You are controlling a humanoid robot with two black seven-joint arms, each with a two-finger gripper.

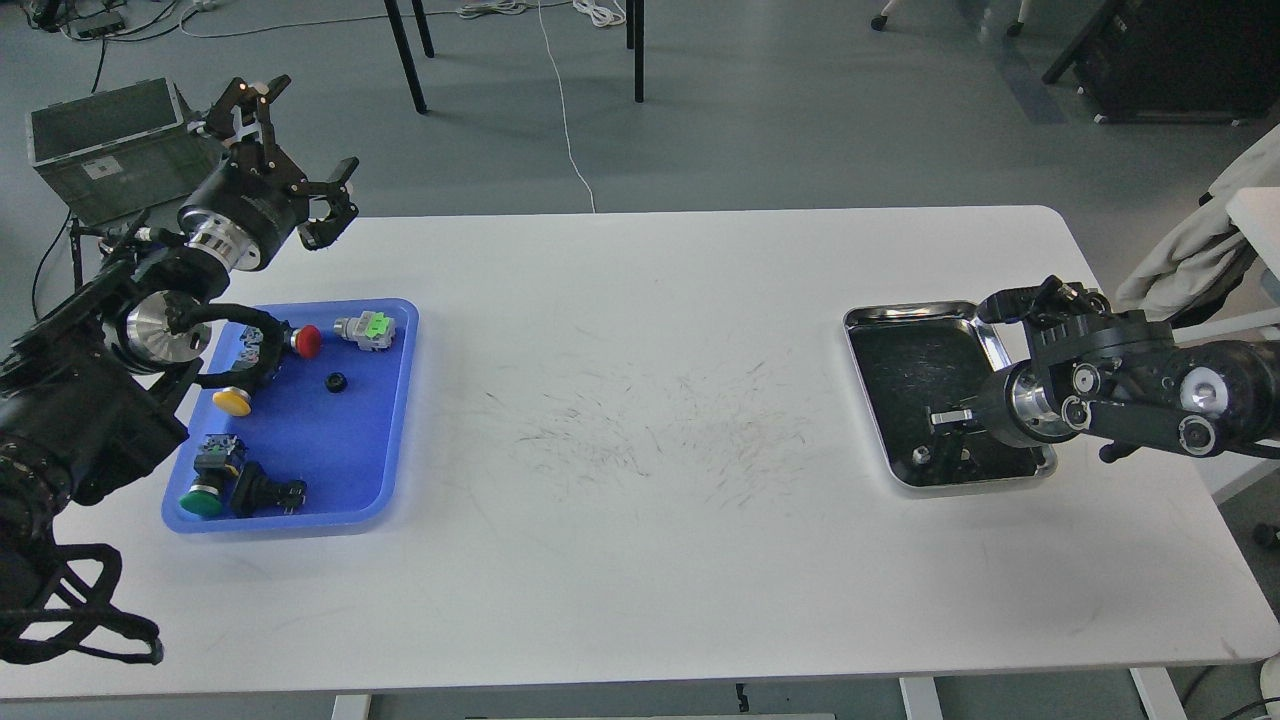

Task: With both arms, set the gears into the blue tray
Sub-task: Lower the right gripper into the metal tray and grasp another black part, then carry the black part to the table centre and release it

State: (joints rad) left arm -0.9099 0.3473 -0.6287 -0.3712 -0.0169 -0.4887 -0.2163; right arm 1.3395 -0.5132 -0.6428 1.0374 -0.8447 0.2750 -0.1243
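L jaws spread wide, nothing between them; left gripper point(300, 160) raised past far-L corner of blue tray point(395, 420), clear of table point(640, 400). R jaws: can't tell, fingers lost against dark floor of silver tray point(985, 335), well R of blue tray; right gripper point(950, 420) low inside it, pointing toward blue tray

One gear point(336, 381) in blue tray, mid-floor, among red point(308, 341), yellow point(232, 401), green point(203, 500) push-buttons. Small pale round bit point(921, 455) at near edge of silver tray, maybe another gear, too small to say

Risks, judged:
- tiny gear, slick metal floor: pinch could flick it out or slide it under rim
- dark on dark: misjudged aim, fingertips scraping tray
- long carry to blue tray: weak grip, drop mid-table
- crowded blue tray: release could knock buttons or land on one & roll
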